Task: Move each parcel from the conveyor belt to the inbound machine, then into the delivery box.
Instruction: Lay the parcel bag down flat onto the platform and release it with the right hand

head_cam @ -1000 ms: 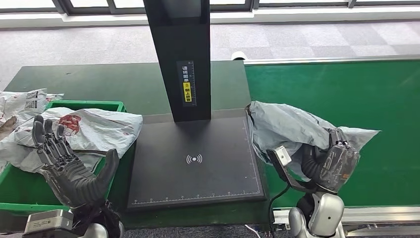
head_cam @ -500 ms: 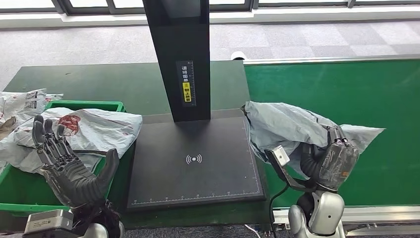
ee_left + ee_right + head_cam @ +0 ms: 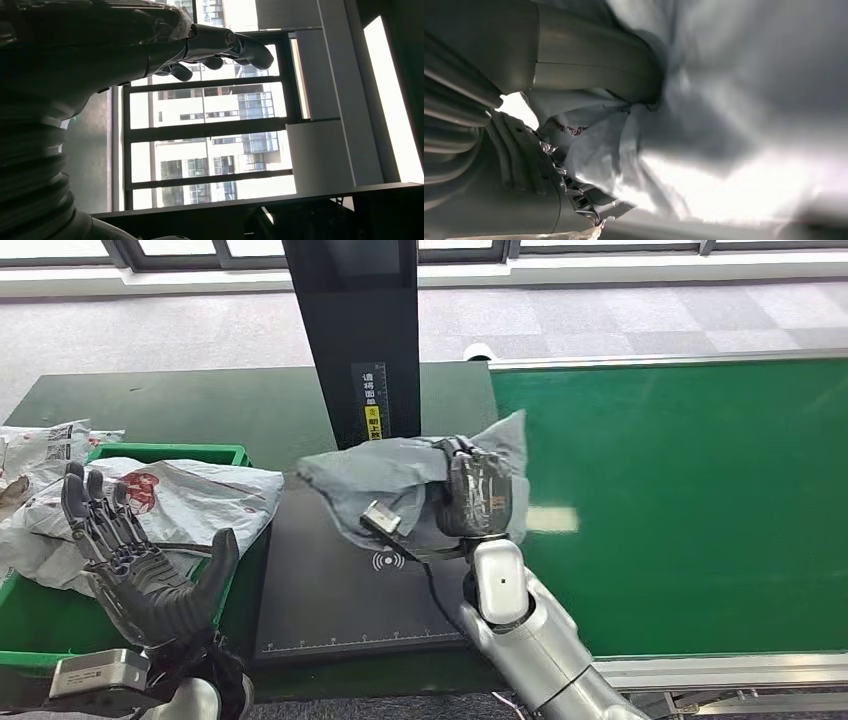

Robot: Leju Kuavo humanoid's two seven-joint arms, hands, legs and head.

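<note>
The grey parcel (image 3: pixel 385 480) hangs in the grip of the right hand (image 3: pixel 470 490), bunched and crumpled around it, with most of the bag trailing out on the hand's left side. The right wrist view shows the same thing close up: the thumb (image 3: pixel 589 65) presses into the soft grey film and the darker fingers close under it, so the hand is clamped firmly on the bag. Directly beneath the hand lies the black scanning plate of the inbound machine (image 3: pixel 330 610), and just beyond the hand stands the machine's upright column. The green conveyor belt (image 3: pixel 690 500) lies off to the hand's right, with no parcel showing on it.

This looks like the first leg of the cycle, belt to machine, nearly complete: the parcel is over the plate but, as far as one can tell, not yet resting flat on it. The next move likely calls for lowering the bag onto the plate near its centre mark and then letting go.

Further to the left, the left hand (image 3: pixel 140 570) is held up with its palm open and fingers spread, holding nothing, just in front of the green delivery box (image 3: pixel 170 452), which already holds light-coloured parcels (image 3: pixel 170 502). It seems placed to take the bag onward into the box.
</note>
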